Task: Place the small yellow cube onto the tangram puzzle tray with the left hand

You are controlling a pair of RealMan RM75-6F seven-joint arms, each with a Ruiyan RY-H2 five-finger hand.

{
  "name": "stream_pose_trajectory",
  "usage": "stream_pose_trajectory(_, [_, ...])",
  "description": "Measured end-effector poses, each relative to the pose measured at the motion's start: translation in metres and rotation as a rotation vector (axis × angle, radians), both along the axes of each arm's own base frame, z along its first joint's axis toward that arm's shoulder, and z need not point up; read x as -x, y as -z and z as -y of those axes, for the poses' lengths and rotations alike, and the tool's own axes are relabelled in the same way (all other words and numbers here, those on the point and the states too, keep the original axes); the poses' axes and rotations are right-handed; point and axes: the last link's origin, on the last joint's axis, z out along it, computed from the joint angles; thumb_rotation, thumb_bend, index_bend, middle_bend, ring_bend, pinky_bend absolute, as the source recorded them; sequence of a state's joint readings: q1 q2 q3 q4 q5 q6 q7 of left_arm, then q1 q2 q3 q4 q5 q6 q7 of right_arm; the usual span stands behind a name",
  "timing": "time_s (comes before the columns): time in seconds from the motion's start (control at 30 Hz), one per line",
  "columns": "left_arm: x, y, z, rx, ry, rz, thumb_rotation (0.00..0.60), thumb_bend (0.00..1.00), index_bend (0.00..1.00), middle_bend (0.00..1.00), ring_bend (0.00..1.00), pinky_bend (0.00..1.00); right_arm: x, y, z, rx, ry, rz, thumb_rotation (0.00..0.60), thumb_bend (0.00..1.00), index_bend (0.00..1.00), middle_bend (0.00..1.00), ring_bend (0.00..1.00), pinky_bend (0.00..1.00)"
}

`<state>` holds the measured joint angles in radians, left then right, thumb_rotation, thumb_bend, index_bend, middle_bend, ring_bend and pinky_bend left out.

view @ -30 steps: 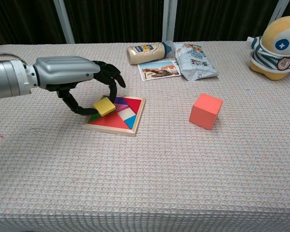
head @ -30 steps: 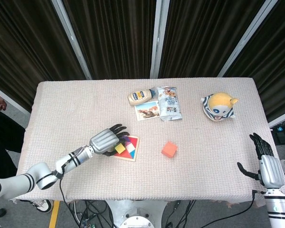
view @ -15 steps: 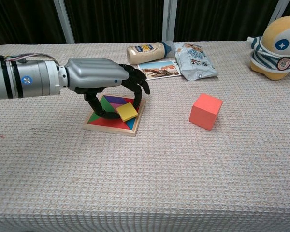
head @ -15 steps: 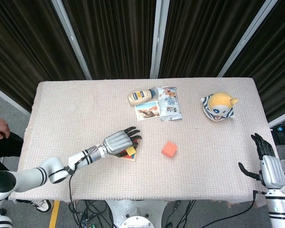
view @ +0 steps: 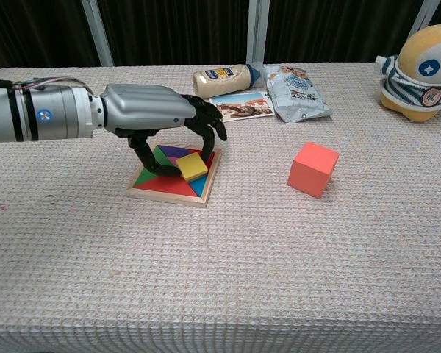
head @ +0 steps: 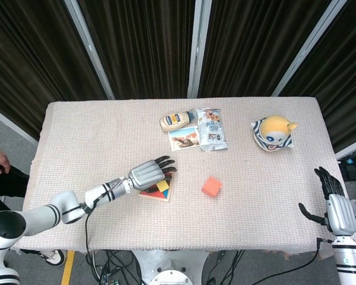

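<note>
The silver-and-black left hand [view: 151,118] arches over the wooden tangram puzzle tray [view: 144,189], pinching the small yellow cube [view: 192,166] beneath its fingertips, low enough to release cleanly.

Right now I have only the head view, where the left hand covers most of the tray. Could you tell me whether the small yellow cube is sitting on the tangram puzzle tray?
Observer: No. In the chest view the small yellow cube is held just over the coloured pieces of the tangram puzzle tray, toward its right side.
Operator: Thank you. Is the left hand gripping it?
Observer: The left hand arches over the cube. A finger reaches its far right edge, while the thumb tip reaches the cube's left edge. The cube is held between them.
</note>
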<state>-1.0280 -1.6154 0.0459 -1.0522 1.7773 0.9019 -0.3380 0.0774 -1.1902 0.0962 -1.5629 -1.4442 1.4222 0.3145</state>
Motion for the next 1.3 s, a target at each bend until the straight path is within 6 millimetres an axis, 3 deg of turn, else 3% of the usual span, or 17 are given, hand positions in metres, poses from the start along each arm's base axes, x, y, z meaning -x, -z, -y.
stream_pose_trajectory(0.53, [0.008,0.007,-0.012,-0.004,-0.004,0.012,0.6,0.34,0.44,0.16,0.0,0.04,0.001,-0.001,-0.002,-0.002,0.008,-0.002,0.6,0.18,0.0,0.0,0.0,0.0])
stream_pose_trajectory(1.3, [0.012,0.017,-0.01,0.001,0.018,-0.001,0.6,0.33,0.43,0.15,0.0,0.04,0.005,-0.001,-0.004,-0.014,0.01,-0.001,0.6,0.19,0.0,0.0,0.0,0.0])
